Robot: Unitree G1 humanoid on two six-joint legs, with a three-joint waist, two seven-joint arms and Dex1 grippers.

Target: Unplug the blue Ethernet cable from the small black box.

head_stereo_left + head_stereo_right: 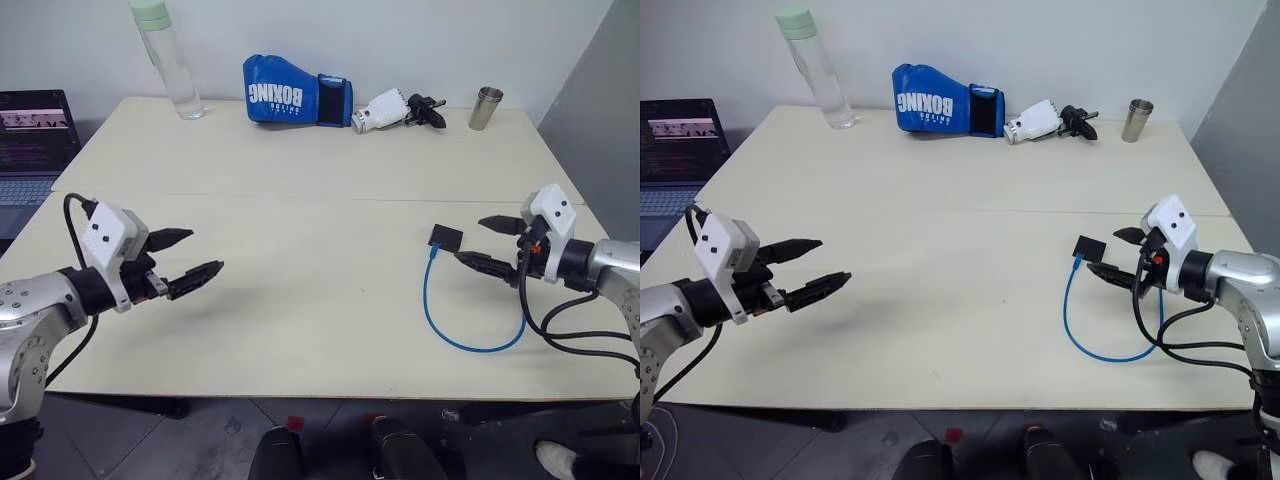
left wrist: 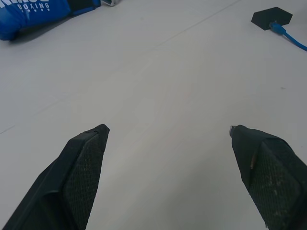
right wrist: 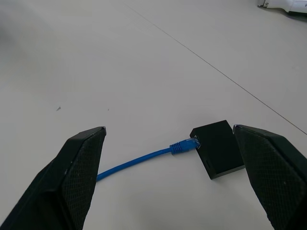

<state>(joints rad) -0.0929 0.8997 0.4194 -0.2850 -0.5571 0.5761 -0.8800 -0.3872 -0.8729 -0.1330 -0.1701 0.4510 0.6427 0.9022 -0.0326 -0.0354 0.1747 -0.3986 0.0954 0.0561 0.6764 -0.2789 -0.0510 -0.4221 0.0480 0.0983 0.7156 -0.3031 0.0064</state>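
Right gripper (image 1: 494,244), fingers spread, hovers just short of the black box (image 3: 218,148); with nothing pinning it, tugging the blue cable (image 3: 139,160) could drag the box along.

Pale cream table (image 1: 300,180) w/ centre seam, white wall (image 1: 400,40) behind, dark floor (image 1: 200,440) below.
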